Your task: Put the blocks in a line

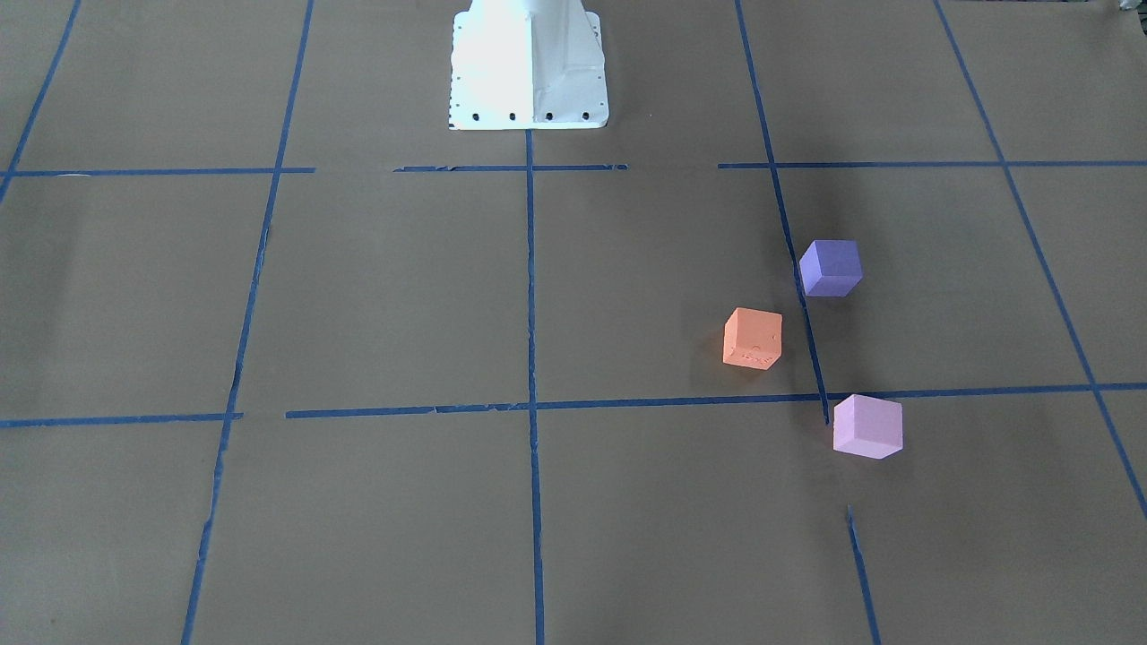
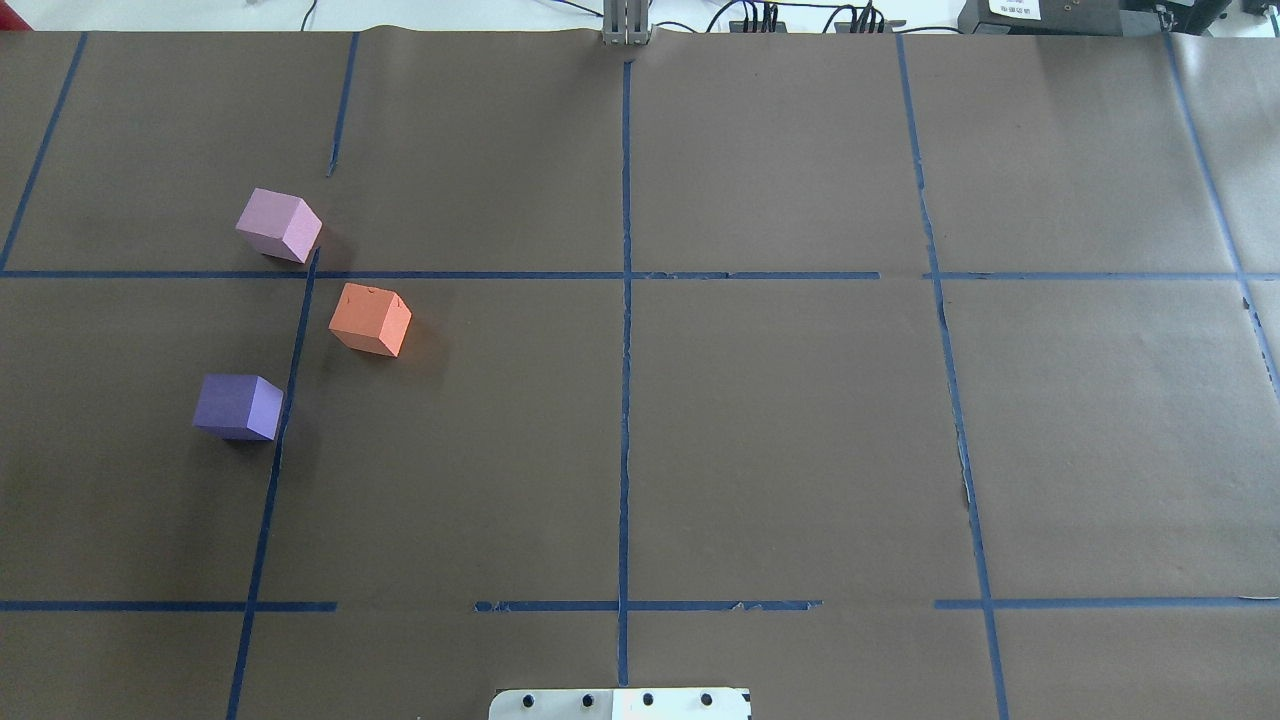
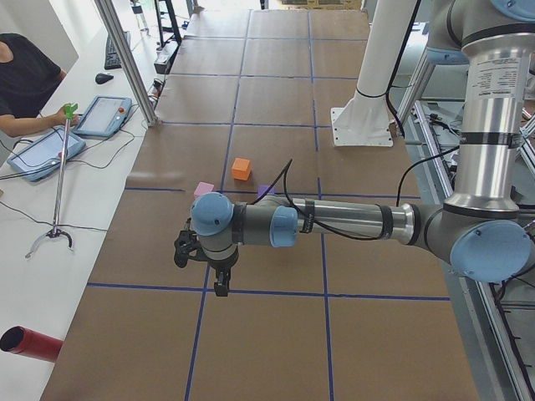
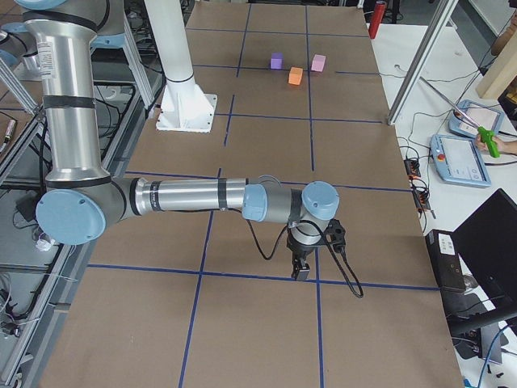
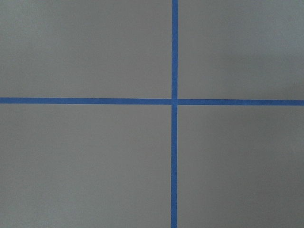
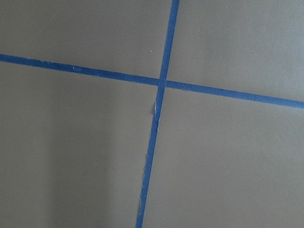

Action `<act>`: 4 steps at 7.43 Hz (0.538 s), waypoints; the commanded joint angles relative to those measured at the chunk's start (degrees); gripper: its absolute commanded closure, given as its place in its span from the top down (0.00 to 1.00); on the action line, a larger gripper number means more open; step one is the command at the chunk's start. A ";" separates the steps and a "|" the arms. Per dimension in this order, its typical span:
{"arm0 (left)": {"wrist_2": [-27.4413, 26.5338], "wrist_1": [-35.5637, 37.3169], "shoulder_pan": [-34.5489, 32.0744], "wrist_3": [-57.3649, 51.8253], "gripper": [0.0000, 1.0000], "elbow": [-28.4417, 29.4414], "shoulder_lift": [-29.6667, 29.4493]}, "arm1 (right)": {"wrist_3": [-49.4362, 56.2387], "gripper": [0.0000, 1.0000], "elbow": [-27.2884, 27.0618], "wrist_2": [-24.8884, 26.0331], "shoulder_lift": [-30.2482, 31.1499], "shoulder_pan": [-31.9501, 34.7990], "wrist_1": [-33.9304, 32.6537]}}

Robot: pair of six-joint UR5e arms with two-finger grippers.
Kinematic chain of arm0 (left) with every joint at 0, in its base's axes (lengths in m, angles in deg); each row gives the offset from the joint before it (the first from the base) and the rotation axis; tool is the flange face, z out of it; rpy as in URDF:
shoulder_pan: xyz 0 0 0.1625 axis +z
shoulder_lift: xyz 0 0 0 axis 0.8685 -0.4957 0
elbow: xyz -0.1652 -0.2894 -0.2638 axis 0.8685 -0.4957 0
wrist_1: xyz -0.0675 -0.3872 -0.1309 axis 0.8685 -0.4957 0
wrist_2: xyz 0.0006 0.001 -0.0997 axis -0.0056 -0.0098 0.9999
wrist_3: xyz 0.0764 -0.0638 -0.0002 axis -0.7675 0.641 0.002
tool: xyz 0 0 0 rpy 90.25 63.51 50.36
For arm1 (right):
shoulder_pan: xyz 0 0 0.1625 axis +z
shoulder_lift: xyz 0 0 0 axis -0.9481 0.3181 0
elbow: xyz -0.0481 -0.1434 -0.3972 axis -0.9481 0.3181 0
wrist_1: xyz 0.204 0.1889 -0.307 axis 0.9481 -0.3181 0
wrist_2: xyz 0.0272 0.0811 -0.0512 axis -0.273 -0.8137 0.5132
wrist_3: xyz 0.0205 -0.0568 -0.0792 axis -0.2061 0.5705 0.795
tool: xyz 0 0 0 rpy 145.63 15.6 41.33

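Three cubes lie on the brown table on my left side, apart from one another. The orange block (image 1: pixel 753 339) (image 2: pixel 370 320) is in the middle. The dark violet-blue block (image 1: pixel 831 267) (image 2: pixel 238 407) is nearer my base. The pale pink-lilac block (image 1: pixel 866 426) (image 2: pixel 279 225) is farthest. They form a bent row, with the orange one offset toward the table's centre. My left gripper (image 3: pixel 220 284) shows only in the exterior left view, pointing down over a tape crossing well short of the blocks; I cannot tell if it is open or shut. My right gripper (image 4: pixel 300 271) shows only in the exterior right view, far from the blocks; I cannot tell its state.
Blue tape lines (image 2: pixel 625 330) divide the brown table into a grid. The white robot pedestal (image 1: pixel 527 67) stands at the robot's edge. A metal post (image 3: pixel 125 58), tablets (image 3: pixel 102 115) and a red cylinder (image 3: pixel 29 344) are beside the table on the operators' side.
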 commanded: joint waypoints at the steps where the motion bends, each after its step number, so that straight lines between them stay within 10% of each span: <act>1: -0.09 -0.04 0.34 0.00 1.00 -0.25 -0.17 | 0.00 1.00 0.00 0.00 0.00 0.00 0.00; 4: 0.00 0.74 3.05 0.79 1.00 -3.40 -2.71 | 0.00 1.00 0.00 0.00 0.00 0.00 0.00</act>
